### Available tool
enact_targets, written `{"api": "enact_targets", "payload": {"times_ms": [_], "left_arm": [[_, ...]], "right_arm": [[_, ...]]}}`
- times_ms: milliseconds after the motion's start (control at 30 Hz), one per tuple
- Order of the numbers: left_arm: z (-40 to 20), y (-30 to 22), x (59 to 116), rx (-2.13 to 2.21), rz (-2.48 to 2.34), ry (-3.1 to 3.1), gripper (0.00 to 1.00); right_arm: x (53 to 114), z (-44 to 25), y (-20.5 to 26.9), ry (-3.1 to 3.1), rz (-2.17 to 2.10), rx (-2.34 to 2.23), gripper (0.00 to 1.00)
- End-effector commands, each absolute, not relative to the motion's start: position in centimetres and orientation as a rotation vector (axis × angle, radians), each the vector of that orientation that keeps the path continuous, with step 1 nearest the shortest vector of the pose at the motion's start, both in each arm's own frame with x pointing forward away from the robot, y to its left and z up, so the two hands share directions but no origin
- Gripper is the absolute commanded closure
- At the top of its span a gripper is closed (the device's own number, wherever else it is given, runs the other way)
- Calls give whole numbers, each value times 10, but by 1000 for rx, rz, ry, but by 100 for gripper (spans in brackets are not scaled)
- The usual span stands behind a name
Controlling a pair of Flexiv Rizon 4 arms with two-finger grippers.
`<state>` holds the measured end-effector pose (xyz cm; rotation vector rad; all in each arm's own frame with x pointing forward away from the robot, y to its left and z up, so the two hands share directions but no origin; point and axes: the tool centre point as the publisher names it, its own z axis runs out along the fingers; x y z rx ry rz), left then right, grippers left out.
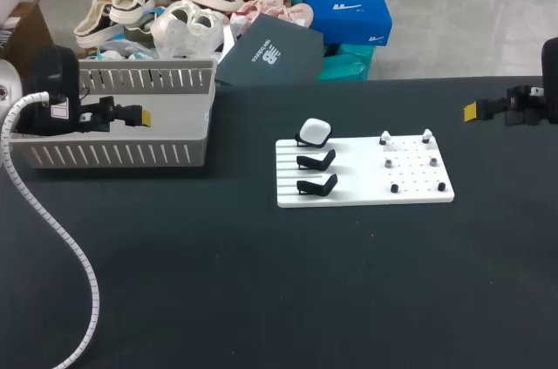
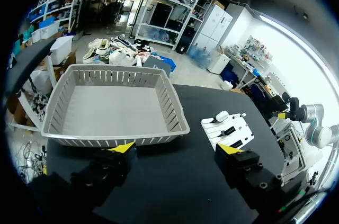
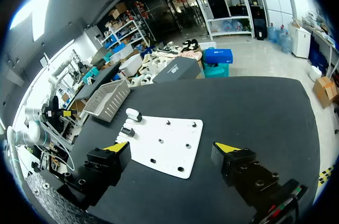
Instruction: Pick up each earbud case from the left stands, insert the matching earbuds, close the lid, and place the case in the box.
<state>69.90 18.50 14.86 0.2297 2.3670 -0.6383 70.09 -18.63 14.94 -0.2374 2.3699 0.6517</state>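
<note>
A white earbud case (image 1: 314, 132) rests on the rearmost of three black stands on the left of a white board (image 1: 357, 179). The other two stands (image 1: 316, 160) (image 1: 316, 185) hold nothing. On the board's right part stand pairs of white earbuds (image 1: 384, 138), grey ones (image 1: 390, 162) and black ones (image 1: 394, 187). My left gripper (image 1: 144, 115) hangs open over the grey basket (image 1: 113, 153), far left of the board. My right gripper (image 1: 471, 110) is open at the far right, well away from the board. In the wrist views both grippers (image 2: 177, 150) (image 3: 169, 147) hold nothing; the case (image 2: 221, 114) (image 3: 132, 114) lies ahead.
The grey slotted basket (image 2: 116, 140) stands at the table's back left with nothing in it. Bare black tabletop (image 1: 261, 290) stretches in front of the board. My left arm's white cable (image 1: 61, 238) trails over the front left.
</note>
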Motion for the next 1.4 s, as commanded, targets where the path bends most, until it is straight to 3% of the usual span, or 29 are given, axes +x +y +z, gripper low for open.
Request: {"api": "enact_targets", "payload": {"times_ms": [33,1133,1400], "left_arm": [[150,185,700,230,-633,2374,0],[150,185,700,230,-633,2374,0],[154,182,697,416,-578,2316,0]], "right_arm": [[702,149,-187,2370,656,-241,0],[702,149,-187,2370,656,-241,0],[702,149,-187,2370,656,-241,0]]}}
